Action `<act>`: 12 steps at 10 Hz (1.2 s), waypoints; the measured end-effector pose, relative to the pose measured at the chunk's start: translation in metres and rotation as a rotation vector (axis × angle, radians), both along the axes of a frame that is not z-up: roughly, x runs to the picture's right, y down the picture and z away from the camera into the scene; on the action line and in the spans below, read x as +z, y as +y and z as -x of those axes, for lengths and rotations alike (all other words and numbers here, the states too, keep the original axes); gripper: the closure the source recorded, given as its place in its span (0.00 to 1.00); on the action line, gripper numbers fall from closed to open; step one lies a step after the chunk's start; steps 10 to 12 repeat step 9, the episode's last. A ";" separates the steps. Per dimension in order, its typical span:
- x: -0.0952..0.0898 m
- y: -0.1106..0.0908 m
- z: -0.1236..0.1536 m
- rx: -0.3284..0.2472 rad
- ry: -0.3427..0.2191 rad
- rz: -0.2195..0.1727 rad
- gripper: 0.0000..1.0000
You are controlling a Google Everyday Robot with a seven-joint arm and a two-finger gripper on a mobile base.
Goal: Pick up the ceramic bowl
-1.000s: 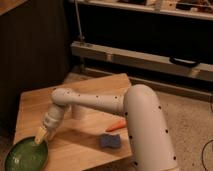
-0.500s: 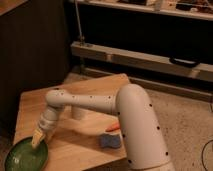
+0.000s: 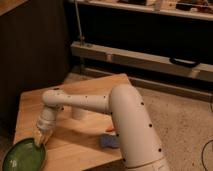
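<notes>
Ceramic bowl (image 3: 23,156) sitting at 7 o'clock corner of wooden table (image 3: 70,97). Gripper (image 3: 40,140) reaching down onto bowl's 2 o'clock rim, pinching rim. Blue object (image 3: 109,141) lying at 5 o'clock.

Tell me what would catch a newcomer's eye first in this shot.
The thick white robot arm sweeps from bottom right across the wooden table. Its gripper sits at the far rim of the green ceramic bowl on the table's front left corner. A small blue object lies beside the arm.
</notes>
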State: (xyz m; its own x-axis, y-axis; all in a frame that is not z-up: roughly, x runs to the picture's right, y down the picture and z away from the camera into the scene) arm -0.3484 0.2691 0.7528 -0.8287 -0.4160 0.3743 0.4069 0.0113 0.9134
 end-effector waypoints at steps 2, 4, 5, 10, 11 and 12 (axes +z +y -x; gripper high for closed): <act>-0.001 -0.007 0.000 0.008 -0.002 0.010 1.00; -0.012 -0.035 -0.012 0.047 -0.020 0.011 1.00; -0.022 -0.050 -0.020 0.075 -0.041 0.013 1.00; -0.098 -0.109 -0.030 0.126 -0.173 -0.023 1.00; -0.098 -0.109 -0.030 0.126 -0.173 -0.023 1.00; -0.098 -0.109 -0.030 0.126 -0.173 -0.023 1.00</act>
